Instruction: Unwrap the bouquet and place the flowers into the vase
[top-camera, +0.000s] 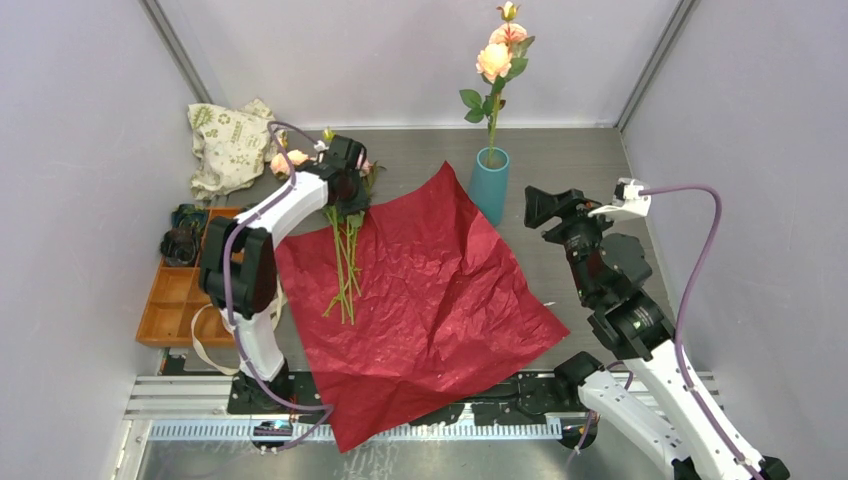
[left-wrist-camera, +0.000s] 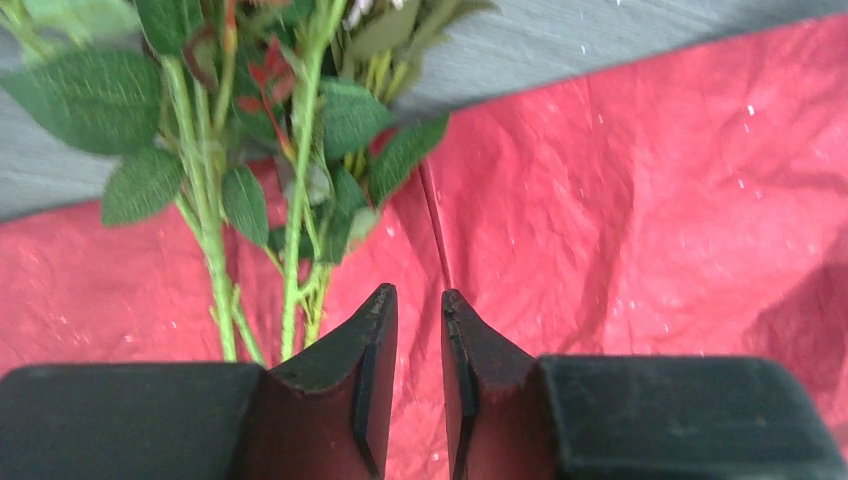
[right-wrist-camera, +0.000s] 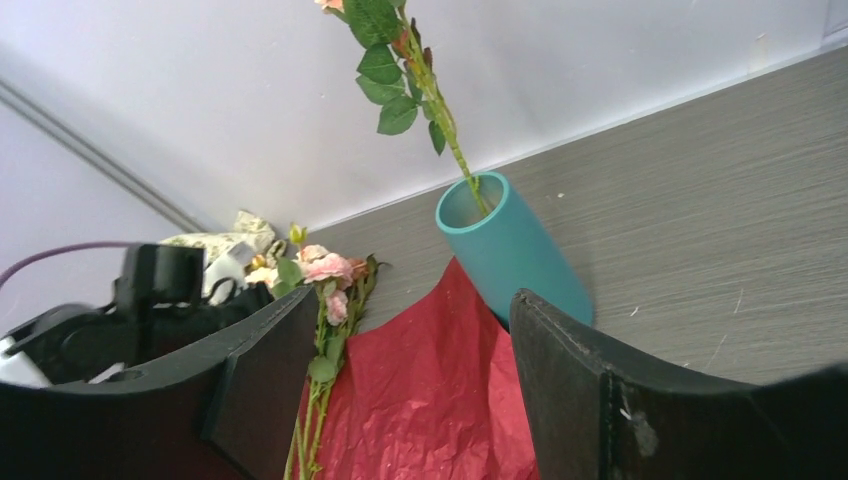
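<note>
The left gripper (left-wrist-camera: 418, 300) is hovering just beside the flowers (top-camera: 346, 265), jaws only narrowly apart and gripping nothing. They are lying loose along the left edge of the wrapping paper (top-camera: 440, 290). Being light, thin and springy, they are likely asking for a pinch on bare stem below the leaves. One rose (top-camera: 495, 60) is already standing in the vase (top-camera: 489, 185). The right gripper (right-wrist-camera: 412, 298) is waiting nearby, wide open, empty.
</note>
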